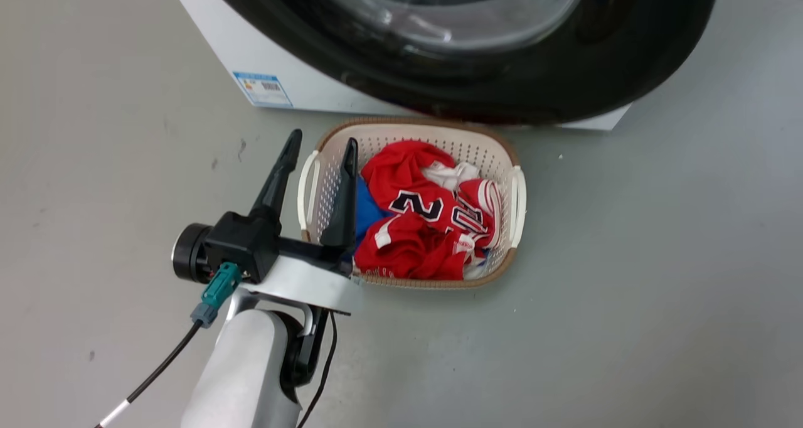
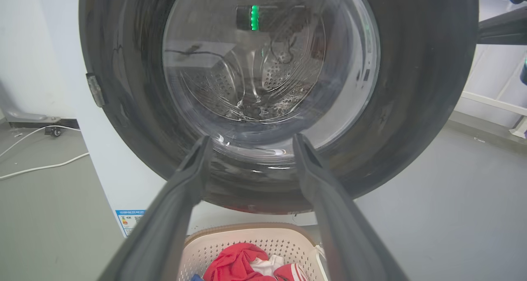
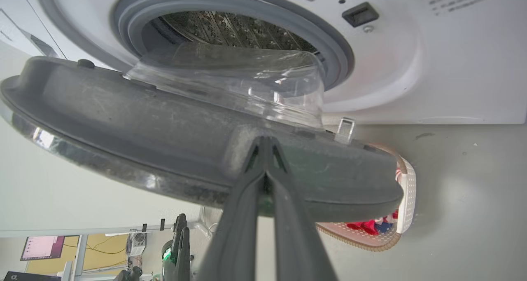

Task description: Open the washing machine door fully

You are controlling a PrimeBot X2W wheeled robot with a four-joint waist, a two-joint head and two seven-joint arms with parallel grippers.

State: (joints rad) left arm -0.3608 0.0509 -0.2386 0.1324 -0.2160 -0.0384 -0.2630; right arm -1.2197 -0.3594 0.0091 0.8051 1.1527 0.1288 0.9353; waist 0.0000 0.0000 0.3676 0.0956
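Left end effector (image 1: 323, 138) sits closest in the head view, its two fingers spread wide with nothing between them, poised above the left rim of the laundry basket (image 1: 515, 196), which holds red garments (image 1: 426, 227) on the floor. Beyond it the washing machine door (image 1: 533, 83) overhangs the basket, in front of the washing machine (image 1: 251, 39). In the left wrist view those open fingers frame the door's glass from below, apart from it, with the perforated drum showing through. In the right wrist view the right end effector (image 3: 265, 140) has its fingers drawn together, tips at the door's inner rim just beside the latch hook (image 3: 346, 128); whether they pinch a lip there I cannot tell. The door stands partly open, its glass bowl clear of the grey gasket (image 3: 119, 17). By my reading the swing-out is midway. The next move calls for carrying the latch edge further round the hinge, away from the machine's front, without slipping off the rim.
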